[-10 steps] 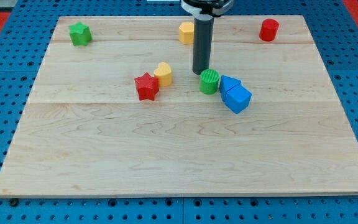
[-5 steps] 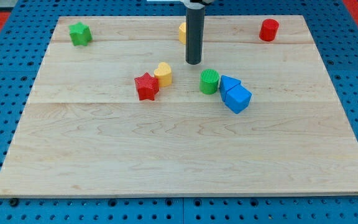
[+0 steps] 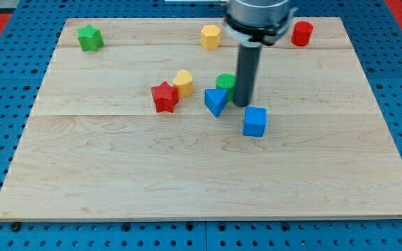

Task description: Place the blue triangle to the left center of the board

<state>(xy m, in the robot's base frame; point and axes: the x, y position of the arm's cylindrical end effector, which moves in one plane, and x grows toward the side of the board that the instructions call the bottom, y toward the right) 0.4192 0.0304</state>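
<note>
my tip (image 3: 242, 104) moved right | blue triangle (image 3: 215, 102) pushed left | blue cube (image 3: 255, 122) shifted

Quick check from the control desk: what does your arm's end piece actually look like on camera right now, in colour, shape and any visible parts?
It is a straight, dark grey cylindrical rod, smooth and unmarked, hanging from a wider round metallic grey collar with a black band beneath it. My tip is the rod's plain flat lower end. No cables, labels or sleeves show; the view's top edge cuts off the arm above the collar.

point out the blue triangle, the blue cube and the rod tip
blue triangle (image 3: 216, 102), camera view, middle of its front face
blue cube (image 3: 255, 122), camera view, middle of its front face
my tip (image 3: 242, 104), camera view, very end of the rod, just at the view's right of the blue triangle
</note>
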